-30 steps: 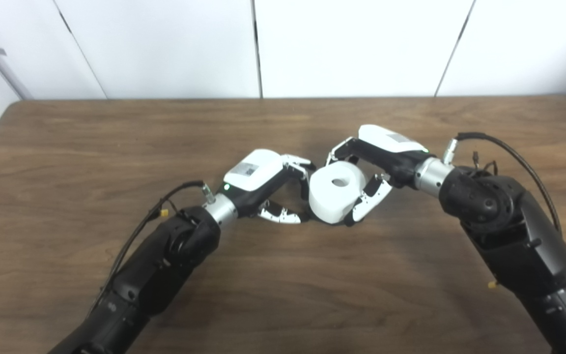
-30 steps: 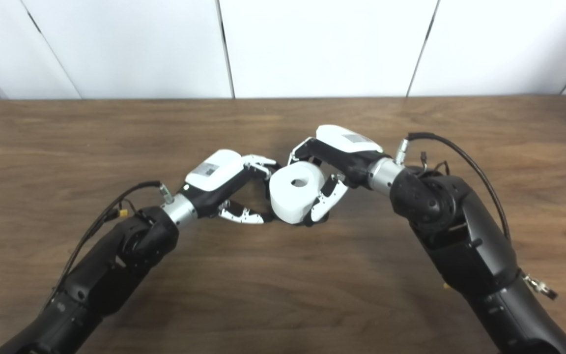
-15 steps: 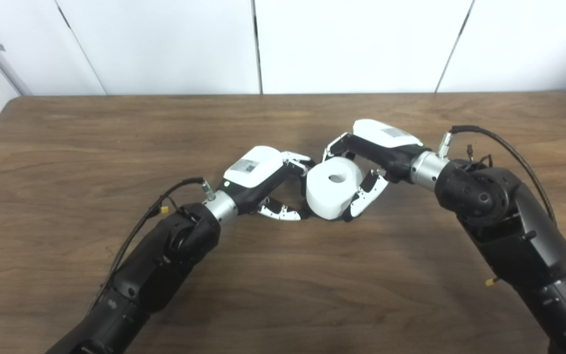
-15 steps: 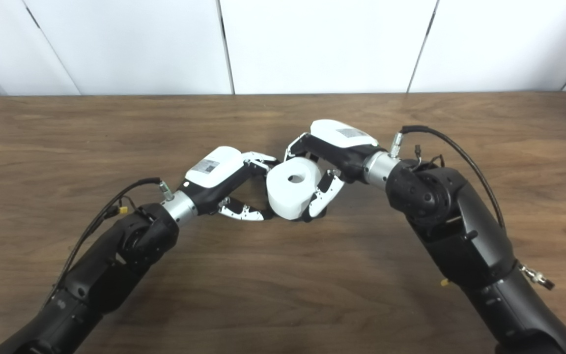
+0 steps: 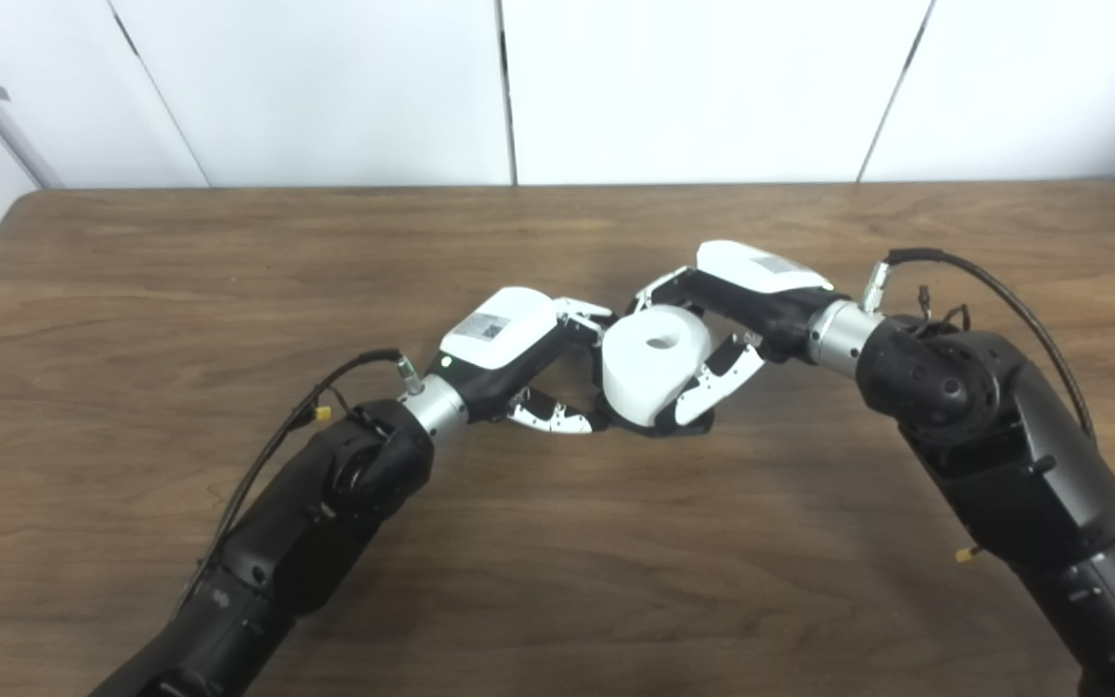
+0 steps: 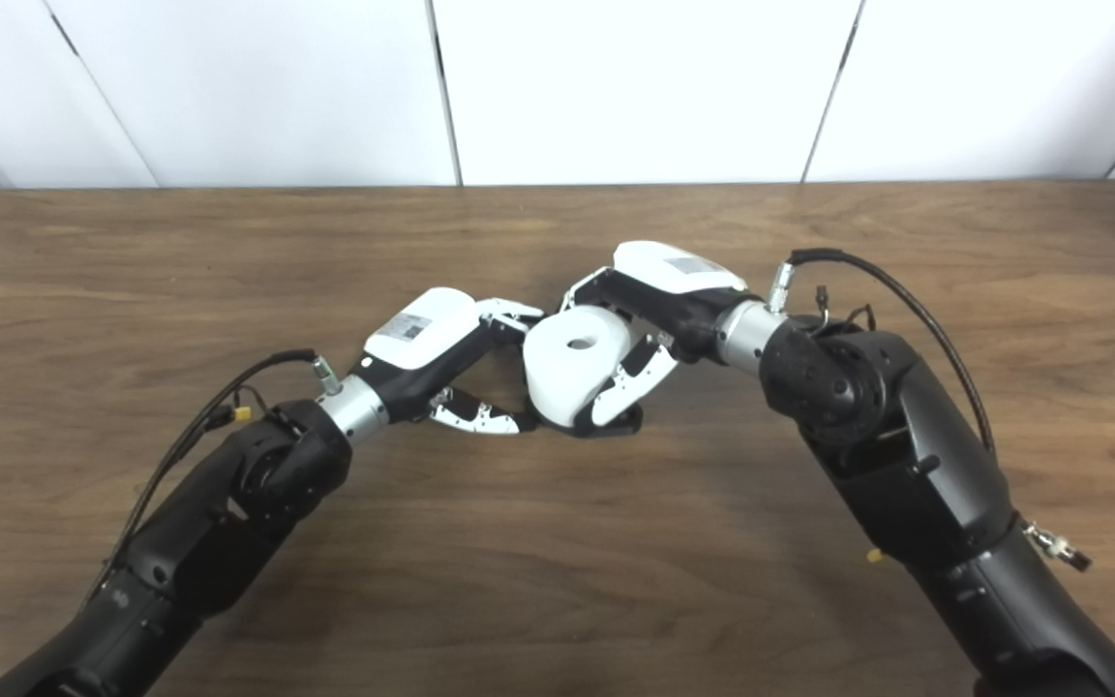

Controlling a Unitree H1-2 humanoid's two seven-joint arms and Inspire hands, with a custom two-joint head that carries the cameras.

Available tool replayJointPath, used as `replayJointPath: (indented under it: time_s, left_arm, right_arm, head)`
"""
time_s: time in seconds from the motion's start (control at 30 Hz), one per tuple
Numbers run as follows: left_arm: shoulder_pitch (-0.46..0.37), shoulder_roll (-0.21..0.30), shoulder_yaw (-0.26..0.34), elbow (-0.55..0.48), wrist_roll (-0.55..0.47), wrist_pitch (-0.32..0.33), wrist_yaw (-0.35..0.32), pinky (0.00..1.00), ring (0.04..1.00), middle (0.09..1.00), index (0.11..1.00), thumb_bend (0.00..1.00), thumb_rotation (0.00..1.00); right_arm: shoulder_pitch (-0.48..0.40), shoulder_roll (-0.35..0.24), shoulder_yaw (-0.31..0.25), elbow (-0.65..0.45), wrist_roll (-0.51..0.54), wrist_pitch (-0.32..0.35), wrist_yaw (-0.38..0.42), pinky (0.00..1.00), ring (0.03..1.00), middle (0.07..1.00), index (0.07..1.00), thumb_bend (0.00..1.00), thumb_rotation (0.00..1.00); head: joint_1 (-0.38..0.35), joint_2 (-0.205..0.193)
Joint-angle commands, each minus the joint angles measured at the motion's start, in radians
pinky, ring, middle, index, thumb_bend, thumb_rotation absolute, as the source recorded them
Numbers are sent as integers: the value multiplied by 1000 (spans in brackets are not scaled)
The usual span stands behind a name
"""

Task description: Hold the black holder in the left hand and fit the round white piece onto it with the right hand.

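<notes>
While the right hand [image 5: 722, 324] grasps the round white piece [image 5: 652, 362] near the middle of the table [image 5: 132, 271], a black holder [image 5: 659, 424] shows beneath it. The left hand [image 5: 528, 363] curls around the holder's left side; actual grip cannot be told.

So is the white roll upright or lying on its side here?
Roughly upright: the white roll shows its core hole on top, tilted slightly, gripped by the right hand.

A bare lab-like test space: wooden table [image 5: 557, 542] against plain white wall panels [image 5: 693, 87].
</notes>
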Motion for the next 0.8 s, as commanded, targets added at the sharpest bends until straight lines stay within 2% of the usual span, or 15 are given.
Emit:
replayJointPath:
  time_s: [0.0, 0.27, 0.63, 0.77]
  left_arm:
    - [19, 5, -23, 11, -5, -4, -60, 696, 843, 830, 485, 523, 72]
    - [21, 9, -22, 1, -5, 10, -74, 707, 845, 837, 485, 523, 72]
    - [17, 14, -23, 15, -5, -8, -67, 699, 843, 835, 485, 523, 72]
    - [14, 14, -22, 19, -5, -15, -61, 693, 841, 833, 485, 523, 72]
  right_arm:
    - [-39, -13, -13, -27, -3, 1, -4, 659, 798, 870, 998, 1000, 380]
    - [-40, -7, -19, -29, -1, 2, -9, 657, 787, 856, 1000, 1000, 336]
    - [-41, 1, -31, -29, 8, -12, -24, 661, 785, 842, 1000, 992, 292]
    - [-64, -24, -36, -64, 17, 26, 31, 671, 806, 867, 1000, 1000, 311]
  head:
    - [1, 1]
    - [2, 3]
    - [-9, 1]
    - [-12, 0]
